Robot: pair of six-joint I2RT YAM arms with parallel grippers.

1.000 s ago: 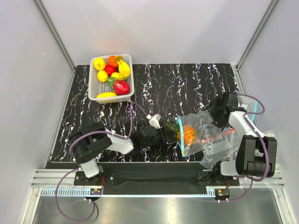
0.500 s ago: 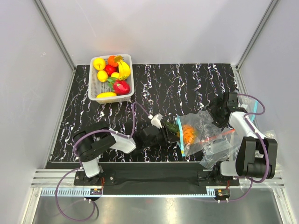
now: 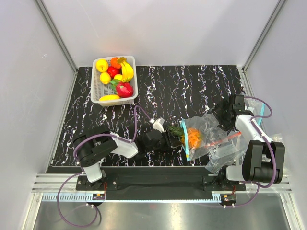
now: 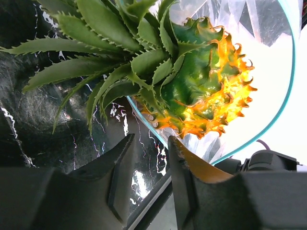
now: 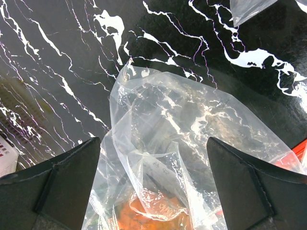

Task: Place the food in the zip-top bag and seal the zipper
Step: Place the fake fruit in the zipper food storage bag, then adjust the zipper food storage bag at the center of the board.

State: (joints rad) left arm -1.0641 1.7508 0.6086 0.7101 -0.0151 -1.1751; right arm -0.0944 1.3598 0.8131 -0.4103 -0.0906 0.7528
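Observation:
The pineapple (image 3: 192,136) lies with its orange body inside the mouth of the zip-top bag (image 3: 206,128), its green crown (image 3: 176,130) sticking out to the left. In the left wrist view the pineapple (image 4: 206,91) sits inside the loop of the teal zipper (image 4: 287,91). My left gripper (image 3: 168,136) is just beside the crown, and its jaws (image 4: 150,139) stand slightly apart with nothing between them. My right gripper (image 3: 224,116) hovers wide open over the far end of the bag (image 5: 163,124); orange fruit (image 5: 158,215) shows through the plastic.
A white basket (image 3: 96,93) of toy fruit stands at the back left. A second clear bag with a red-orange strip (image 3: 226,139) lies against the first, near the right arm's base. The table's front edge is close in front of the left gripper.
The left gripper nudged slightly toward the bag and eased back. The pineapple and bag have barely shifted. The right arm has not moved.

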